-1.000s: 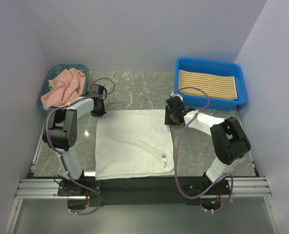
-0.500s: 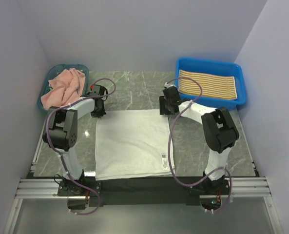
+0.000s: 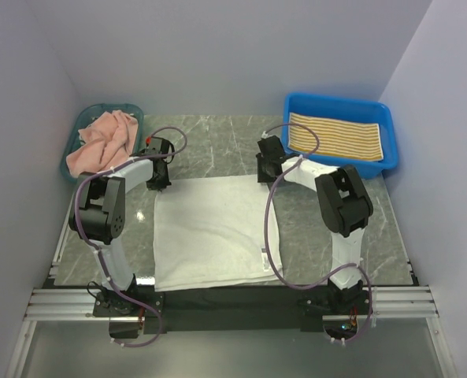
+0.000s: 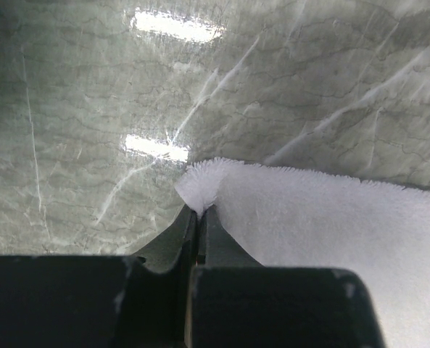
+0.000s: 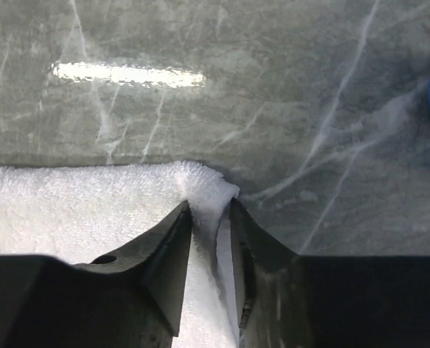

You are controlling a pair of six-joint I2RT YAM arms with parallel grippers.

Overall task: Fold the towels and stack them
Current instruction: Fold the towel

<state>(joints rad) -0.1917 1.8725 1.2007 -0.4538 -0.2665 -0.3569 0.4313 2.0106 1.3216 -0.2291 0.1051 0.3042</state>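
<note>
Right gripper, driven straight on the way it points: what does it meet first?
The white towel: its corner sits between the right gripper's jaws. Just beneath lies the table, though depth is hard to judge.

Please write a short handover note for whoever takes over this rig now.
Left gripper: shut on the far left corner of the white towel, which lies flat, unfolded.
Right gripper: fingers astride its far right corner, slightly apart; grip uncertain.
Pink towel: crumpled in the teal basket.
Yellow-striped towel: folded in the blue bin.
Done: one folded.
To do: fold white and pink, stack.
</note>
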